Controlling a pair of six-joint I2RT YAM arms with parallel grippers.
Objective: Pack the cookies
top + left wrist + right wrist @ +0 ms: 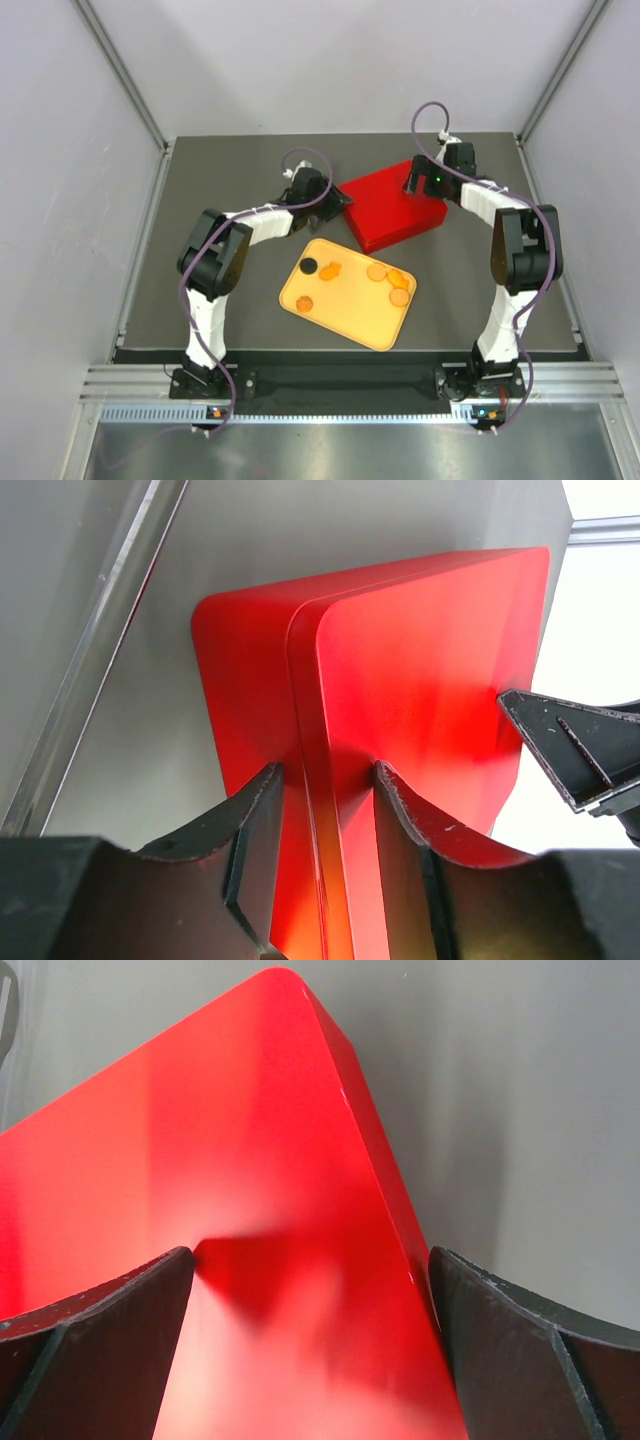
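Observation:
Several orange cookies (pixel 377 271) and one black cookie (pixel 309 266) lie on an orange tray (pixel 348 318) near the table's middle. Behind it sits a closed red box (pixel 395 215). My left gripper (pixel 338 205) is at the box's left corner. In the left wrist view its jaws (pixel 328 775) straddle the edge of the red lid (pixel 420 660), partly closed, with a finger touching the box on each side. My right gripper (pixel 418 183) hangs at the box's right edge. It is wide open (pixel 310 1255), one finger over the lid (pixel 200 1140) and the other beside the box's side wall.
The dark table (pixel 240 300) is walled by pale panels left, right and behind. A metal rail (pixel 340 380) runs along the near edge by the arm bases. One finger of the right gripper (pixel 570 750) shows in the left wrist view past the box's far edge.

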